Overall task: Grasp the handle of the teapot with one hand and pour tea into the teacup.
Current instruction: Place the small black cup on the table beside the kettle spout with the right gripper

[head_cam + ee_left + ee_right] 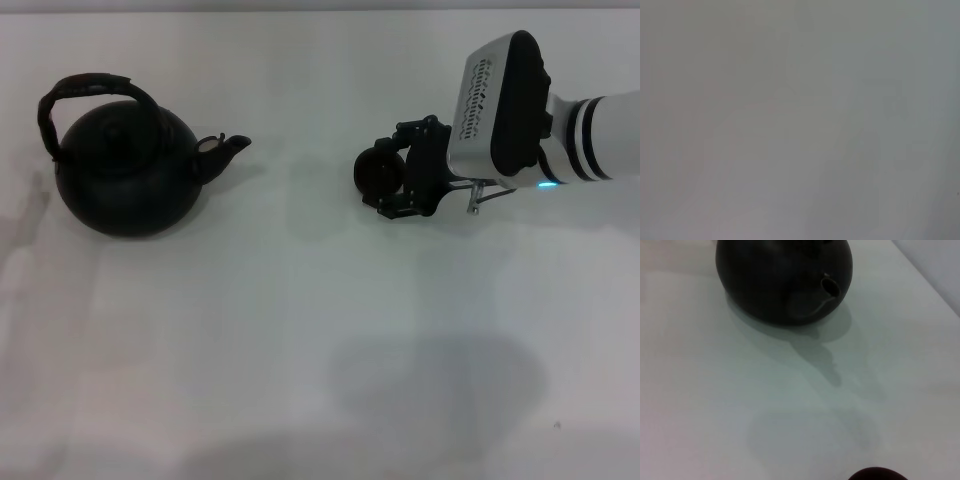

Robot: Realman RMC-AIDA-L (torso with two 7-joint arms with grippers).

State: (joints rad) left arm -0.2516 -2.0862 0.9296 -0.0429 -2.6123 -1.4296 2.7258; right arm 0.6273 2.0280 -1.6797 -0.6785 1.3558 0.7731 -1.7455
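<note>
White tabletop [300, 350] bare in foreground. Farther back, right gripper [398, 172] reaches in from right, fingers [412, 132] spread on either side of teacup [378, 172], which sits upright on tabletop between them; firm contact not clear. Teapot [125, 170] stands well apart to robot's left, spout [228, 148] pointing toward teacup, handle [90, 95] arched over lid, untouched. Right wrist view shows teapot body [780, 280] and teacup rim [879, 473] at frame edge. Left gripper out of sight; left wrist view shows blank surface only.
</note>
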